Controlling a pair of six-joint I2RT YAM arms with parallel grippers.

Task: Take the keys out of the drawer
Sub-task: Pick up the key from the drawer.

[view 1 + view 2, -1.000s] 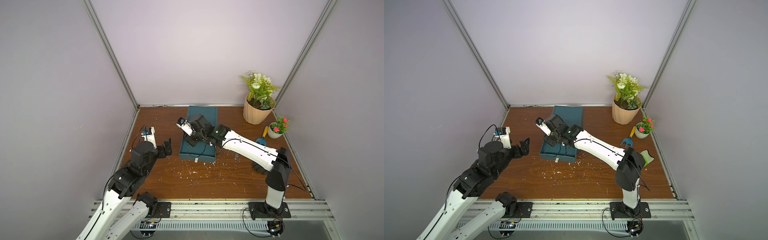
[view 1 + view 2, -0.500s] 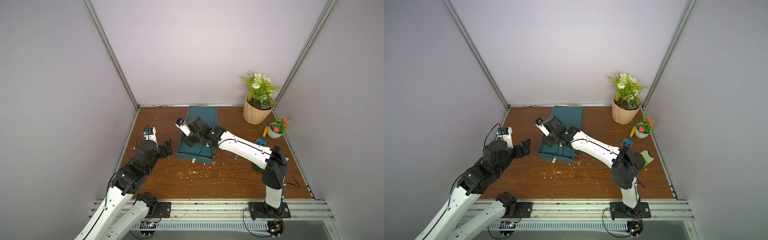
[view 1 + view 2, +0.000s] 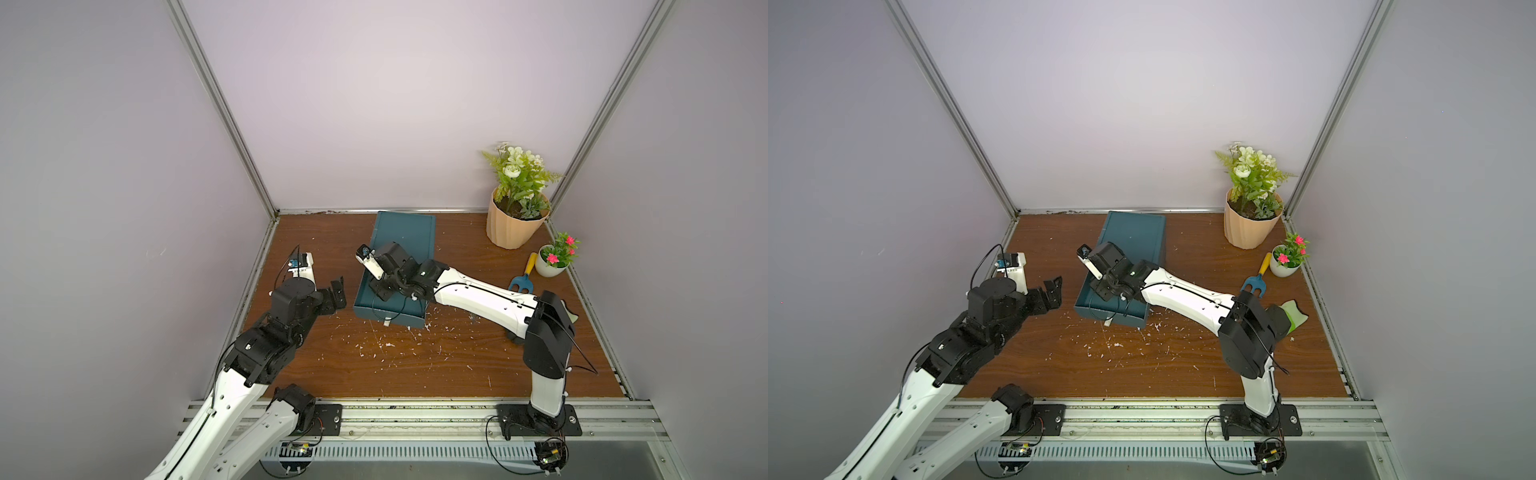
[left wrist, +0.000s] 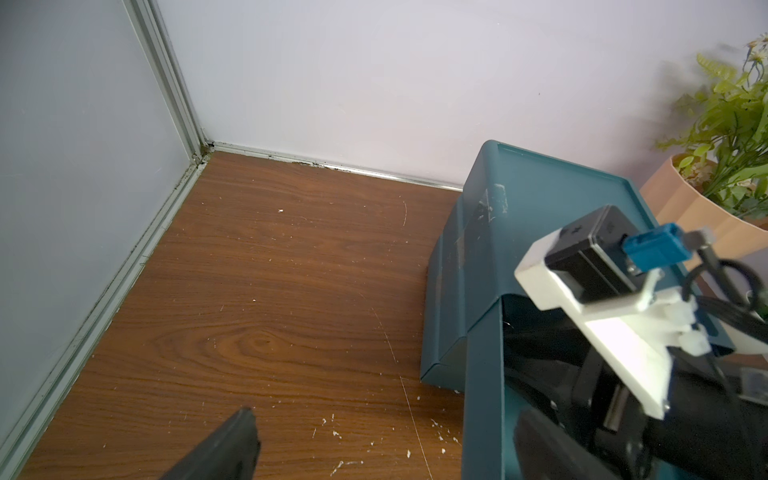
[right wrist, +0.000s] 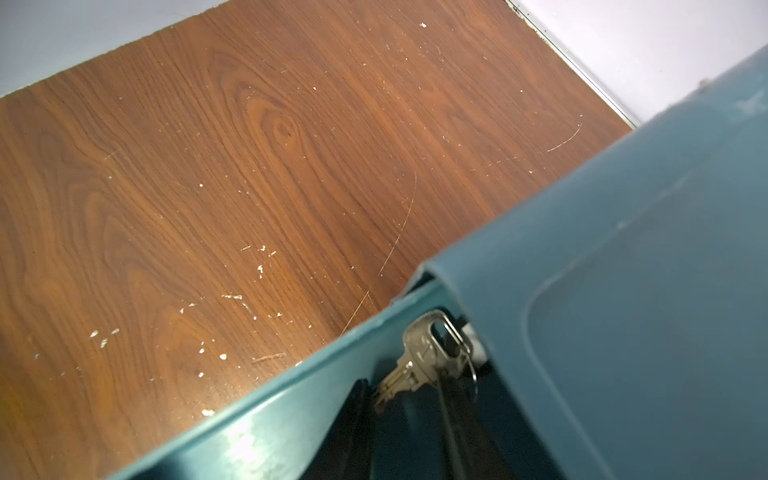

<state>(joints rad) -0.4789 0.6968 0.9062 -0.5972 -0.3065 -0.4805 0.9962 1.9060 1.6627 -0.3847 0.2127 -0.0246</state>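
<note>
The teal drawer [image 3: 390,318] [image 3: 1113,316] stands pulled out of its teal cabinet [image 3: 405,232]. My right gripper [image 3: 380,291] [image 3: 1102,291] reaches down into it. In the right wrist view, silver keys [image 5: 432,357] on a ring lie at the back of the drawer, under the cabinet's edge, right at the right gripper's [image 5: 409,399] tips. Its dark fingers [image 5: 353,415] stand partly apart, and a pinch on the keys cannot be made out. My left gripper [image 3: 334,297] [image 3: 1048,293] [image 4: 382,449] hovers wide open and empty beside the drawer's left wall [image 4: 484,395].
A large peach plant pot [image 3: 513,224], a small white flower pot [image 3: 552,264] and a blue and yellow garden fork [image 3: 523,278] stand at the back right. A pale green glove [image 3: 1293,316] lies behind my right arm. White flecks litter the wooden table [image 3: 395,365].
My right arm has reached a little further left into the drawer, and the drawer's front has shifted slightly left with it. The left arm has barely moved.
</note>
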